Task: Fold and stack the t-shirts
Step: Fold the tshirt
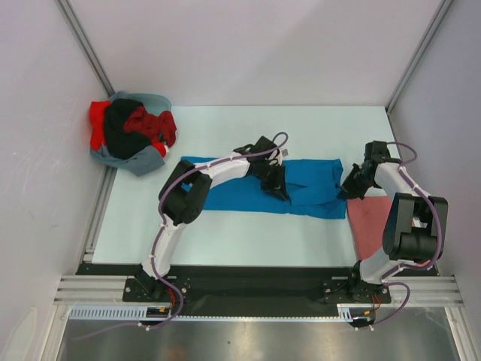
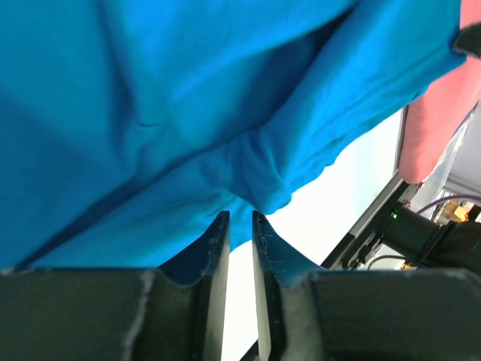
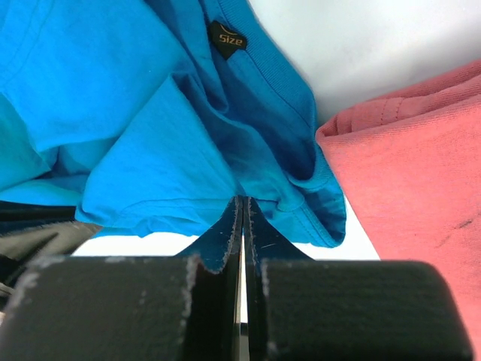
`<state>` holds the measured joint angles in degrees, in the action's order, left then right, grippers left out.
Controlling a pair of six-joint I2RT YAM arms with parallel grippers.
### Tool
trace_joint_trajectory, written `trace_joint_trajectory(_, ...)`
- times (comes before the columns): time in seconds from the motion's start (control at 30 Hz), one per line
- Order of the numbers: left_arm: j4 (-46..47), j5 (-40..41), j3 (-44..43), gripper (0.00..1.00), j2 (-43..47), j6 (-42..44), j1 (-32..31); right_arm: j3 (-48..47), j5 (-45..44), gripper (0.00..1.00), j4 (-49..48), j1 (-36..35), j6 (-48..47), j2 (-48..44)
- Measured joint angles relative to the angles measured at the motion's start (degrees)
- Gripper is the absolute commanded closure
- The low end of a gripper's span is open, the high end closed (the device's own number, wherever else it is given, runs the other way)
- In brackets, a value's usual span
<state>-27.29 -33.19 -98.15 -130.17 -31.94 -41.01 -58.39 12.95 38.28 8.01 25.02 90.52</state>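
Desk, top view:
- 1 blue t-shirt, laid out as a wide band across the centre of the frame, partly folded and creased.
- 1 pinkish-red t-shirt, folded flat at right of frame. Its upper-left corner sits just beside the blue one's right edge; the right arm covers part of it.
- 1 heap in the upper left corner against the wall, crumpled: bright red and black cloth in a grey-blue basket. Can't count the shirts in it.

Left end effector: over the middle of the blue t-shirt. Left wrist view: fingers stand a narrow gap apart with bare desk showing between them and nothing in the gap; the blue hem is just past the tips.

Right end effector: at the blue shirt's right edge. Right wrist view: jaws pressed together, tips against a blue fold by the collar, near the "size" label. Can't tell if any cloth is pinched.

In the way: the left arm lies across the blue shirt's left half and hides it from above. Both bases are bolted to the black strip at the bottom of the frame.
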Motion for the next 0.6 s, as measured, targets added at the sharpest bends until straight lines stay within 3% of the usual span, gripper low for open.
trace_joint_trajectory(0.6,1.1,-0.3,-1.7,0.82,-0.3,-1.3,1.0,0.2,1.1,1.00,0.1,0.0,0.0,-1.2)
